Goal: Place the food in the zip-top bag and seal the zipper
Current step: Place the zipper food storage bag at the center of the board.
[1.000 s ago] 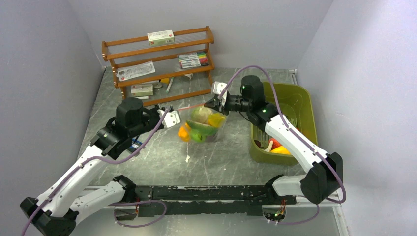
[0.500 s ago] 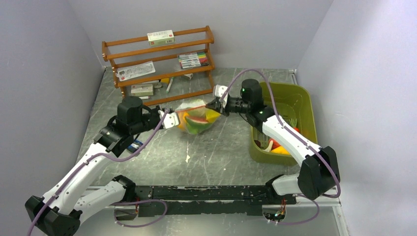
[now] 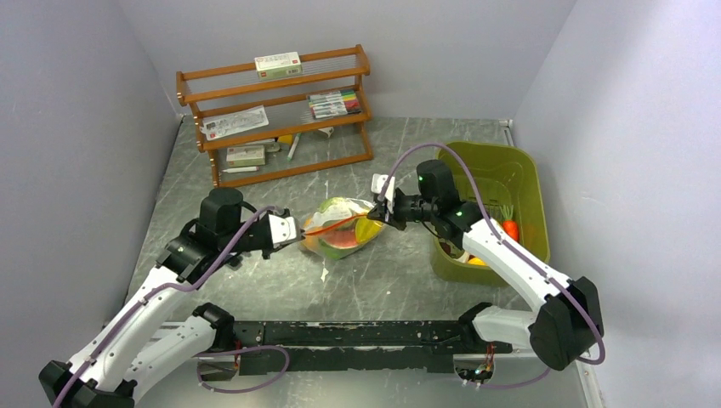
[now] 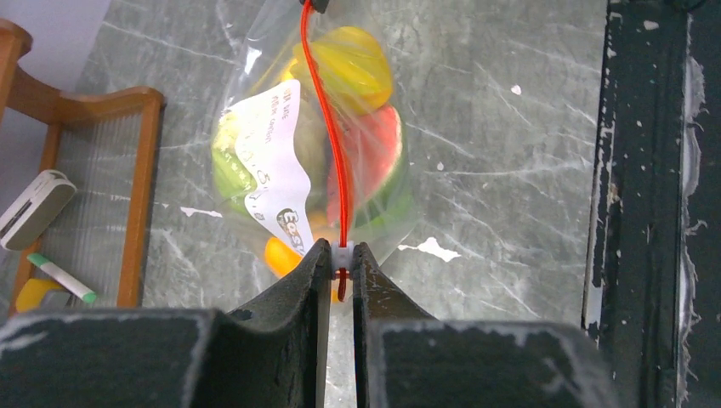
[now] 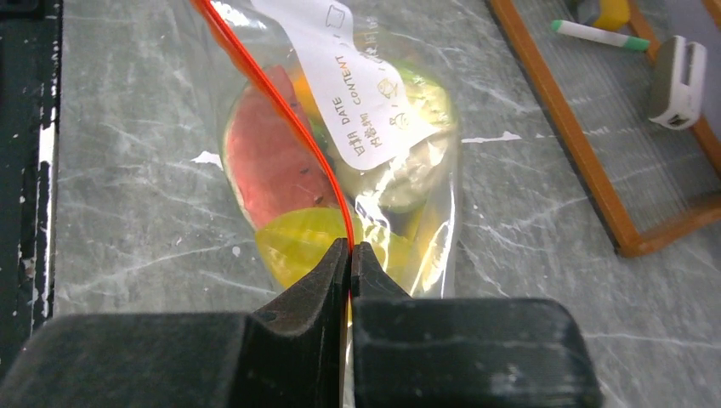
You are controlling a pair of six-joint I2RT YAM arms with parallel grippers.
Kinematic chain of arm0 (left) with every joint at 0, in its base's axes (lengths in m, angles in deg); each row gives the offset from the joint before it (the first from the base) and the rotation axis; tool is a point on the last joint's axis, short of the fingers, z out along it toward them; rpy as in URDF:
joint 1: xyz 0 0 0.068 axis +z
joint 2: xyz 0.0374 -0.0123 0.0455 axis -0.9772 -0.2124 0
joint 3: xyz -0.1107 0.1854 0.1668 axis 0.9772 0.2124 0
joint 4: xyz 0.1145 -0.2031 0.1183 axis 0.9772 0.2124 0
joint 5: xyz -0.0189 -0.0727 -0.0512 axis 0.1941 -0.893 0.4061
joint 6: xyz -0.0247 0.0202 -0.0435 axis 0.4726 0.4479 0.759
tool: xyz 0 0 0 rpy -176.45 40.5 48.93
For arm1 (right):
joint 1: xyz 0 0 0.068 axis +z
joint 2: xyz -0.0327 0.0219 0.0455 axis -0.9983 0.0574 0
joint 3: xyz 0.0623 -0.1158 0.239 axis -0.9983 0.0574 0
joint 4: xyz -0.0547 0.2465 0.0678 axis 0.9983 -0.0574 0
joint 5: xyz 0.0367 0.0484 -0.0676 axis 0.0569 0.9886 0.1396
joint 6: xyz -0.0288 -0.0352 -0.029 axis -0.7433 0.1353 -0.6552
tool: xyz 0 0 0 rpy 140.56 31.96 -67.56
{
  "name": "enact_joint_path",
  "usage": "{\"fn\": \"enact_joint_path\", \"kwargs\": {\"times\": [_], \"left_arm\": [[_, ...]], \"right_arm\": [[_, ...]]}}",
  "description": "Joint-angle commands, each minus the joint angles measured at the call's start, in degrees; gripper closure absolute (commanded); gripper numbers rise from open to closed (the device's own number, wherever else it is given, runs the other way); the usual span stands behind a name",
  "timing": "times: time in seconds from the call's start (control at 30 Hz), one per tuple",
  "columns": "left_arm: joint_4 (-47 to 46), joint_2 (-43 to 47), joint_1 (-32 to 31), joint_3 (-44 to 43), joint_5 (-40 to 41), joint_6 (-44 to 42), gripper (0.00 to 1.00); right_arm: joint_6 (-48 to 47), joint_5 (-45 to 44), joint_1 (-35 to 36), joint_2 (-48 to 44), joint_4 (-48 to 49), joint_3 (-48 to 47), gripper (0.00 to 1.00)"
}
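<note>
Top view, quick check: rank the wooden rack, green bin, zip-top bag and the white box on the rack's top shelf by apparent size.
Largest to smallest:
1. wooden rack
2. green bin
3. zip-top bag
4. white box
No two look alike.

Left end effector (image 4: 340, 255) clamped, right end effector (image 5: 350, 251) clamped

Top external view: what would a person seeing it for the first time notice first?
The eye goes first to the clear zip-top bag of colourful toy food at the middle of the table. The left end effector and right end effector each pinch one end of its red-orange zipper. Next comes the olive-green bin at the right.
</note>
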Motion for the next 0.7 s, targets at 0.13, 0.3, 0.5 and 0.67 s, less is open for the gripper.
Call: {"fn": "enact_joint_path", "kwargs": {"times": [0.13,0.3,0.5,0.67], "left_arm": [[-4.80,-2.26,0.36,-9.24,0.29,4.40,0.93],[-0.67,-0.15,0.36,-11.75,-6.84,8.12,0.93],[-4.59,4.01,0.41,-7.47,-9.46,14.93,0.93],[-11.22,-0.37,0.36,-0.98,-0.85,16.93,0.93]], "right_arm": [[4.96,3.85,0.12,-2.34,2.20,-6.36,1.00],[-1.03,18.93,1.17,-2.84,-15.74,-13.54,1.00],[3.69,18.43,1.35,-10.12,-12.41,-8.87,1.00],[2.94,9.32,0.13,-5.71,-4.71,-4.44,1.00]]}}
